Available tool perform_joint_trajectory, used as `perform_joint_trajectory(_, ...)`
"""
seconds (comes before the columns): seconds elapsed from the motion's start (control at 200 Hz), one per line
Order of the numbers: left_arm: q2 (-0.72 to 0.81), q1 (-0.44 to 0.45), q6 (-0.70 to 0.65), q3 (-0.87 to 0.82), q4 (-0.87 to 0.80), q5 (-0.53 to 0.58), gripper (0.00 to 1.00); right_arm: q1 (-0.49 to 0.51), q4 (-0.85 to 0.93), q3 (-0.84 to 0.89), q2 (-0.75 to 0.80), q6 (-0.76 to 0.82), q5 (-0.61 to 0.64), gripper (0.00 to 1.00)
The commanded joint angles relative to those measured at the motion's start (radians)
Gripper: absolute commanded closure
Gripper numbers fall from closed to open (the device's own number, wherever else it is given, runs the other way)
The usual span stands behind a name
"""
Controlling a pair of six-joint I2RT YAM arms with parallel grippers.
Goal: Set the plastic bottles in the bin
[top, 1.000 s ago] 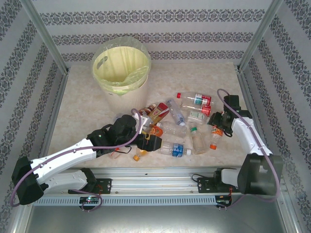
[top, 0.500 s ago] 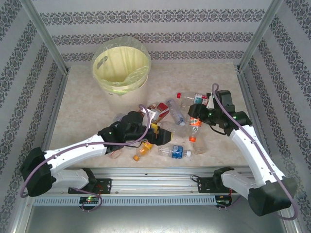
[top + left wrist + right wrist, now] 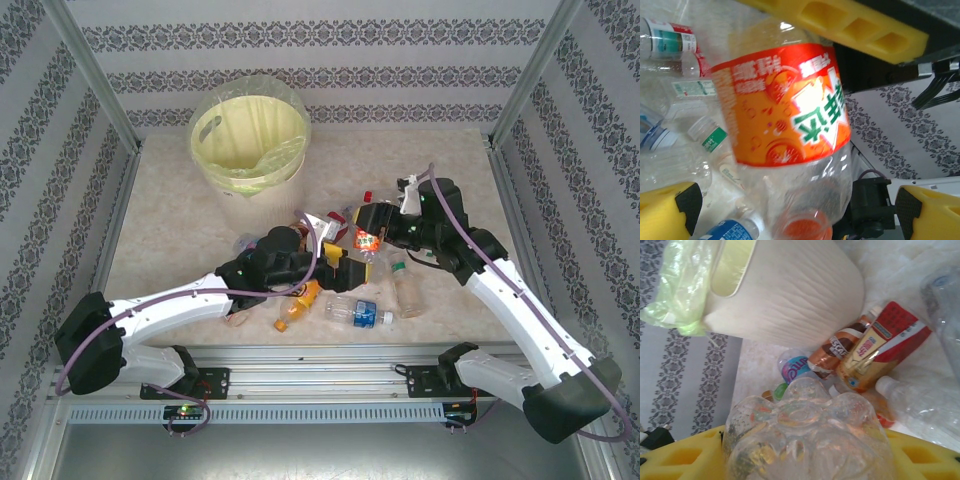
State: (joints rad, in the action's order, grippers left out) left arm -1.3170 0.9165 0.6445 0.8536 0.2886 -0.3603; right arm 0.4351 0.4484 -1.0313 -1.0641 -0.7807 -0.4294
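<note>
The right end effector (image 3: 368, 230) pinches an orange-label bottle (image 3: 785, 100); the spread left end effector (image 3: 338, 263), at its 7 o'clock, could knock it loose.

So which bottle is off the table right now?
The clear bottle with the orange label, clamped in the right gripper; the other bottles lie on the table.

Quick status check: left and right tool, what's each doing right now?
Left tool: open, holding nothing.
Right tool: closed on a clear bottle with an orange label.
</note>
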Motion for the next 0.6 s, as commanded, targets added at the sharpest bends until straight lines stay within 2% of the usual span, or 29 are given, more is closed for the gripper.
perform_joint_trajectory(0.0,-0.011,0.015,0.028,0.026,0.089,-0.026,0.00,0.028,-0.065,-0.020,-0.017,-0.022,-0.035,0.47)
perform_joint_trajectory(0.2,-0.023,0.014,0.054,0.035,0.092,-0.018,0.03,0.051,-0.067,-0.027,-0.021,-0.017,-0.035,0.47)
perform_joint_trajectory(0.415,-0.023,0.012,0.103,0.026,0.117,0.006,0.15,0.057,-0.051,-0.022,-0.010,-0.006,-0.031,0.47)
perform_joint_trajectory(0.595,-0.032,0.015,0.113,0.036,0.108,0.007,0.33,0.061,-0.052,-0.004,0.015,-0.005,-0.035,0.47)
